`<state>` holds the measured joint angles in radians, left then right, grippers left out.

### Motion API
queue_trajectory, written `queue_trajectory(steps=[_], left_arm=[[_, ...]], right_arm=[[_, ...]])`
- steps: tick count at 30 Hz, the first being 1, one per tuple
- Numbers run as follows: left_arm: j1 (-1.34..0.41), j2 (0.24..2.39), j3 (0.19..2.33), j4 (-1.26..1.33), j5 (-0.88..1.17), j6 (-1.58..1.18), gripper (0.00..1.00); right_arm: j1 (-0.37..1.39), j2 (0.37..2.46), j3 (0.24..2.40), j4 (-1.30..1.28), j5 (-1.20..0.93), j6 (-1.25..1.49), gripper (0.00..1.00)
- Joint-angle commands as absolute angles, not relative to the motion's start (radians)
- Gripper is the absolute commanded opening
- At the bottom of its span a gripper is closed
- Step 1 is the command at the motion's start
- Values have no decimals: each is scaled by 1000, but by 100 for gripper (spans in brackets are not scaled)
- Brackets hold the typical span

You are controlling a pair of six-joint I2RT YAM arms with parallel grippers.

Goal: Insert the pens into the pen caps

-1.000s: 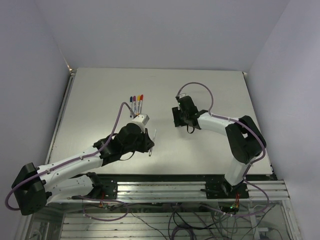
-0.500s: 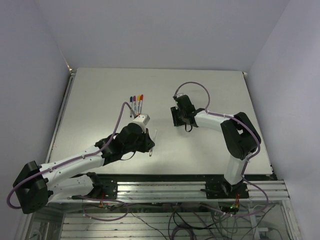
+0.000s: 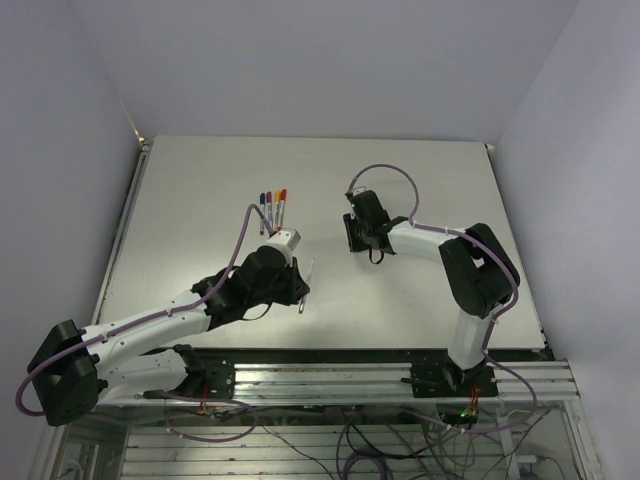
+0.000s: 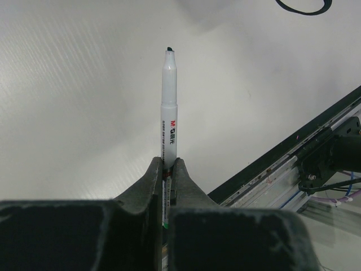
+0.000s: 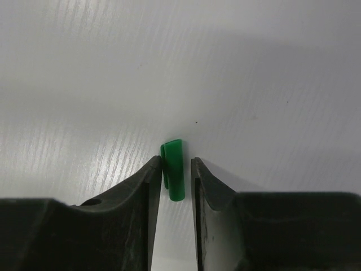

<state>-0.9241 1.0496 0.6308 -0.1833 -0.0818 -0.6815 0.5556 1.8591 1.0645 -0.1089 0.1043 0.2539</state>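
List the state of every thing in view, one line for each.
left gripper, shut on the pen
pen, uncapped, tip exposed
right gripper, open, straddling the green cap
green cap, lying on the table, not clamped
four pens, lying side by side

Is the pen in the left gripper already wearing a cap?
No, the pen clamped in the left gripper ends in a bare dark tip.
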Motion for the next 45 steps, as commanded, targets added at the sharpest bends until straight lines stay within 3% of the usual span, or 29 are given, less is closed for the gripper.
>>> queue_trajectory(steps=[1,3,6,13,22,34,45], left_arm=[[-918,1050,627,-157,-85,-682,7],[-918,1049,624,-154,-89,-681,7],[-917,1059,623,-148,-84,-678,7],[-918,1097,635,-116,-77,-644,7],[-918,1103,670,-5,-85,-593,7],[-935,1074,632,444,50,-574,7],[-1019,1127,641,699,75,-522,7]], right_arm=[[561,1925,1046,-175,89,270,25],[560,1937,1050,-191,85,268,18],[560,1956,1061,-218,74,269,0],[560,1857,1062,-199,75,290,0],[562,1446,1018,-65,69,334,0],[563,917,700,382,2,470,0],[565,787,500,854,-71,575,0]])
